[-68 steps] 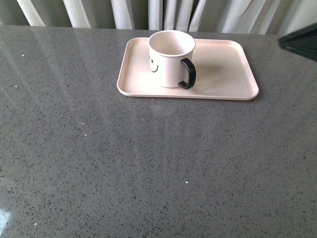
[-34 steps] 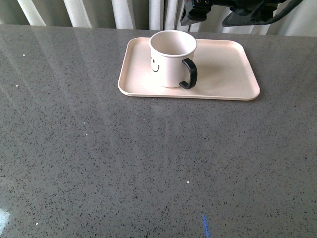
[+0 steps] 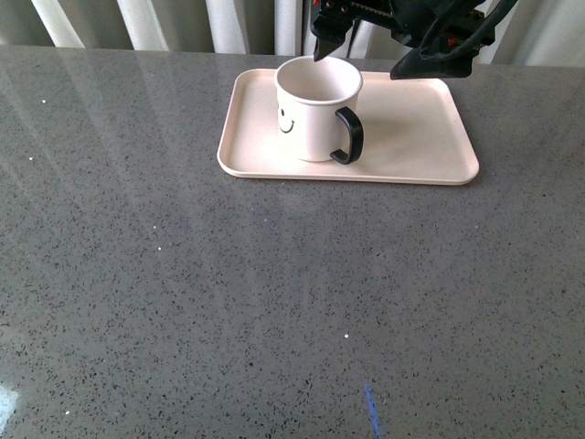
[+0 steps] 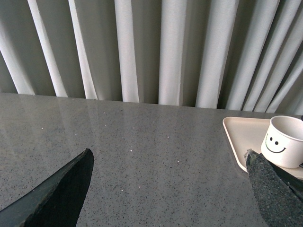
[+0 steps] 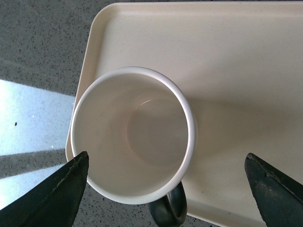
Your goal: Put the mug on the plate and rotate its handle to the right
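Note:
The cream-white mug [image 3: 315,110] stands upright on the left half of the pale pink plate [image 3: 416,128], smiley face towards the front left. Its black handle [image 3: 349,135] points to the front right. My right gripper [image 3: 370,50] hangs open just above and behind the mug, fingers spread wider than it. From the right wrist I look down into the empty mug [image 5: 135,137], with the handle [image 5: 168,213], the plate [image 5: 227,61] and the open right gripper [image 5: 165,160] in view. My left gripper [image 4: 169,156] is open and empty over the bare table, left of the mug [image 4: 284,142] and plate [image 4: 239,135].
The grey speckled table [image 3: 228,293] stretches wide in front of and left of the plate. White pleated curtains [image 4: 170,47] hang right behind the table's far edge, close behind the plate.
My right gripper has come into the front view from the upper right and moved down and left to just above the mug. Mug and plate have not moved.

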Controlling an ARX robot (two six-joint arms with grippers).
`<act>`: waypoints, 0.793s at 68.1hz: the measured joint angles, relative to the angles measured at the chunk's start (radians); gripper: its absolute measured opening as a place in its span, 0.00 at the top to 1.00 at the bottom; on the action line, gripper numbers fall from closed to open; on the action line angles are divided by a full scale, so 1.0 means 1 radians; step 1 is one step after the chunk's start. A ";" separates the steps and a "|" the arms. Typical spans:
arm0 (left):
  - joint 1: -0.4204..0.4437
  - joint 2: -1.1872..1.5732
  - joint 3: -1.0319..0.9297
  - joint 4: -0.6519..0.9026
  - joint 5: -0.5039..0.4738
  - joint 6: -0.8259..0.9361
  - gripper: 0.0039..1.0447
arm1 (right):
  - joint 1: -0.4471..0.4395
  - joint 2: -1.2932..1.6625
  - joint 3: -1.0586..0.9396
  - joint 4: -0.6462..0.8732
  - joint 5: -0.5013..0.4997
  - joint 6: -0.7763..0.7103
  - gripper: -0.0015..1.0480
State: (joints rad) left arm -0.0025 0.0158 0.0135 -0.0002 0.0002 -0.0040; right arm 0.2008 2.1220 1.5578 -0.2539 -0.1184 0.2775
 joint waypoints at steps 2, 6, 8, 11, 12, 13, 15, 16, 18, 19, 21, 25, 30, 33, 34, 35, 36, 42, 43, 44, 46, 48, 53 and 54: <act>0.000 0.000 0.000 0.000 0.000 0.000 0.09 | 0.000 0.000 -0.001 -0.001 0.007 0.001 0.09; 0.000 0.000 0.000 0.000 0.000 0.000 0.09 | 0.000 0.000 -0.005 0.003 0.022 0.000 0.09; 0.000 0.000 0.000 0.000 0.000 0.000 0.09 | 0.000 0.000 -0.011 0.013 0.035 -0.005 0.09; 0.000 0.000 0.000 0.000 0.000 0.000 0.09 | 0.000 -0.004 -0.023 0.030 0.052 -0.023 0.09; 0.000 0.000 0.000 0.000 0.000 0.000 0.09 | 0.000 -0.006 -0.027 0.031 0.048 -0.031 0.09; 0.000 0.000 0.000 0.000 0.000 0.000 0.09 | 0.000 -0.008 -0.029 0.030 0.047 -0.032 0.09; 0.000 0.000 0.000 0.000 0.000 0.000 0.09 | 0.000 -0.010 -0.034 0.027 0.042 -0.043 0.09; 0.000 0.000 0.000 0.000 0.000 0.000 0.09 | 0.000 -0.011 -0.036 0.026 0.043 -0.047 0.09; 0.000 0.000 0.000 0.000 0.000 0.000 0.09 | 0.000 -0.013 -0.040 0.024 0.043 -0.058 0.09; 0.000 0.000 0.000 0.000 0.000 0.000 0.09 | 0.000 -0.013 -0.041 0.023 0.042 -0.060 0.09; 0.000 0.000 0.000 0.000 0.000 0.000 0.09 | 0.000 -0.014 -0.042 0.014 0.035 -0.063 0.09; 0.000 0.000 0.000 0.000 0.000 0.000 0.09 | -0.002 -0.014 -0.042 0.004 0.026 -0.067 0.09; 0.000 0.000 0.000 0.000 0.000 0.000 0.09 | -0.005 -0.014 -0.042 -0.005 0.014 -0.067 0.09; 0.000 0.000 0.000 0.000 0.000 0.000 0.09 | -0.007 -0.014 -0.042 -0.011 0.011 -0.064 0.09; 0.000 0.000 0.000 0.000 0.000 0.000 0.09 | -0.007 -0.014 -0.042 -0.012 0.009 -0.063 0.09; 0.000 0.000 0.000 0.000 0.000 0.000 0.09 | -0.007 -0.014 -0.042 -0.013 0.007 -0.063 0.09; 0.000 0.000 0.000 0.000 0.000 0.000 0.09 | -0.007 -0.014 -0.042 -0.016 0.005 -0.062 0.09; 0.000 0.000 0.000 0.000 0.000 0.000 0.09 | -0.006 -0.012 -0.038 -0.027 -0.003 -0.052 0.09; 0.000 0.000 0.000 0.000 0.000 0.000 0.09 | -0.006 -0.011 -0.036 -0.029 -0.003 -0.052 0.09; 0.000 0.000 0.000 0.000 0.000 0.000 0.09 | -0.006 -0.010 -0.034 -0.030 -0.003 -0.051 0.09; 0.000 0.000 0.000 0.000 0.000 0.000 0.09 | -0.006 -0.007 -0.027 -0.031 -0.005 -0.047 0.09; 0.000 0.000 0.000 0.000 0.000 0.000 0.09 | -0.006 -0.003 -0.019 -0.033 -0.005 -0.043 0.09; 0.000 0.000 0.000 0.000 0.000 0.000 0.09 | -0.006 0.008 -0.003 -0.039 -0.004 -0.035 0.09; 0.000 0.000 0.000 0.000 0.000 0.000 0.09 | -0.005 0.012 0.003 -0.042 -0.004 -0.032 0.09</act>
State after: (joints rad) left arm -0.0025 0.0158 0.0135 -0.0002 0.0002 -0.0040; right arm 0.1955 2.1342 1.5604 -0.2955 -0.1226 0.2451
